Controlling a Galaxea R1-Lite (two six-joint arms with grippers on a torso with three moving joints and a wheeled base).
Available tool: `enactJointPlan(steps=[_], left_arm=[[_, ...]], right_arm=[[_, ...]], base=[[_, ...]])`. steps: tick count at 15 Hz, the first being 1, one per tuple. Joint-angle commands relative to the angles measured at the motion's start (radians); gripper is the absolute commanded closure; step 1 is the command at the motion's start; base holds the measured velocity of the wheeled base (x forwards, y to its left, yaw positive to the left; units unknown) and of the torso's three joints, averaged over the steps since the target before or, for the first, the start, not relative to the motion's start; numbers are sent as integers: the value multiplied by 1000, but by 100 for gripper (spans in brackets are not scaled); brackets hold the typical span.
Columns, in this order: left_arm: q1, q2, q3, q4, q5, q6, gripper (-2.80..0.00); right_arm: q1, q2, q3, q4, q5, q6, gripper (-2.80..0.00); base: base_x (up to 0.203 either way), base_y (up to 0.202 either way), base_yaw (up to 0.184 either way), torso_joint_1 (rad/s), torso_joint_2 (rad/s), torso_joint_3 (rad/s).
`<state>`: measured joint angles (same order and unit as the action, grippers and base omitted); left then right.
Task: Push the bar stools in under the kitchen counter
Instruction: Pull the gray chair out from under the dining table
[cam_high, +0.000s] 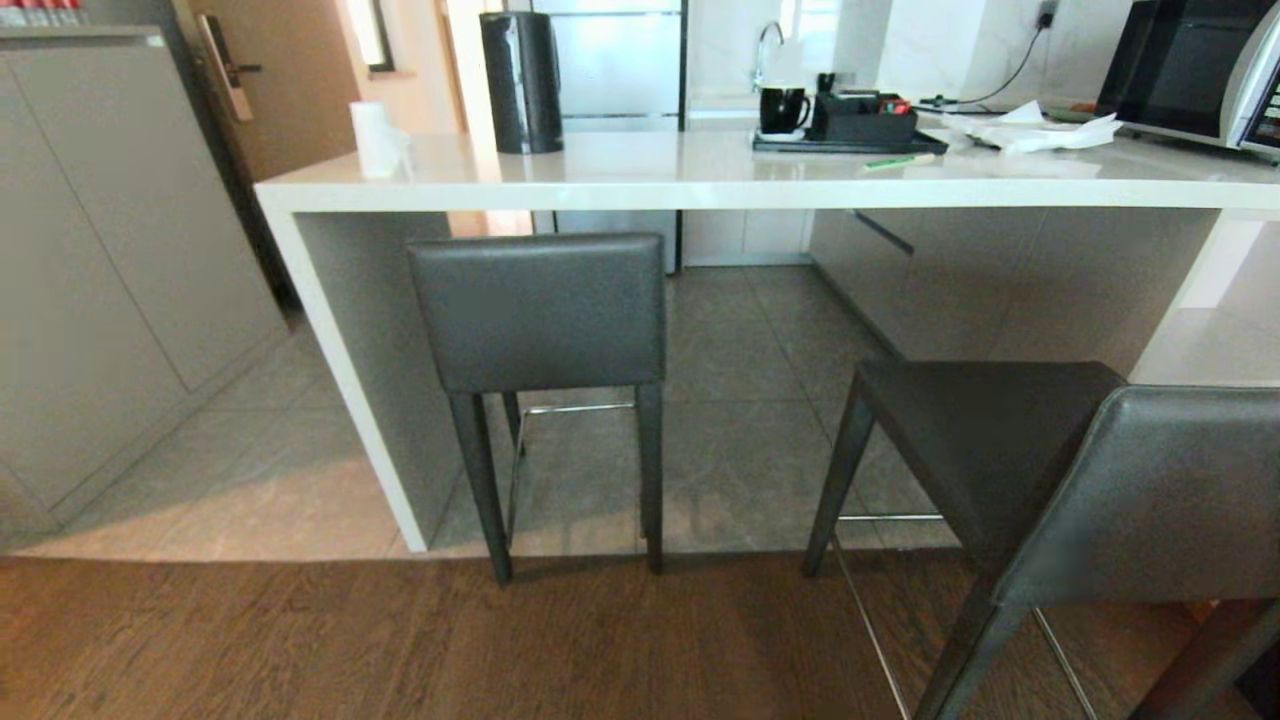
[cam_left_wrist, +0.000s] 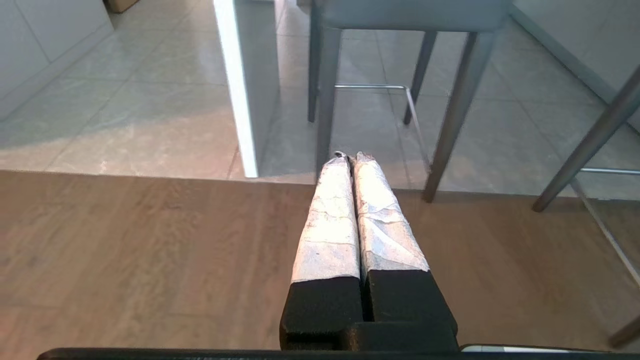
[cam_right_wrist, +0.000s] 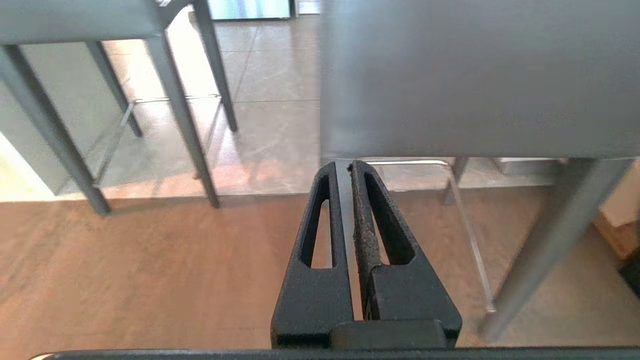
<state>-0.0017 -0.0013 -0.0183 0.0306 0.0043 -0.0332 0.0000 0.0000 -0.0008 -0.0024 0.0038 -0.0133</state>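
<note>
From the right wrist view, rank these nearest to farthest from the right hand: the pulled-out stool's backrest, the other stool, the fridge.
1. Backrest, just ahead of the right hand.
2. Other stool, farther off, at the counter.
3. Fridge, far behind.

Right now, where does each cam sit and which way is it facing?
Head: on the head, facing forward and down at the kitchen counter, left bar stool and right bar stool; no arm shows.
Left wrist: behind the shut left gripper, facing floor and left stool legs.
Right wrist: behind the shut right gripper, facing the right stool's backrest.
Shared: all three see both stools.
</note>
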Motion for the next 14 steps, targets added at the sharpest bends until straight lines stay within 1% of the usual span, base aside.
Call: enactJointPlan(steps=[1,14], left_arm=[[0,1,0,0,1,-1,0],[0,1,0,-1,2,-2,0]], right_arm=[[0,2,-1,-1,1,0,0],[0,2,1,-1,1,0,0]], base=[[0,194,-2,-2,2,2],[0,195,-1,3,3,1]])
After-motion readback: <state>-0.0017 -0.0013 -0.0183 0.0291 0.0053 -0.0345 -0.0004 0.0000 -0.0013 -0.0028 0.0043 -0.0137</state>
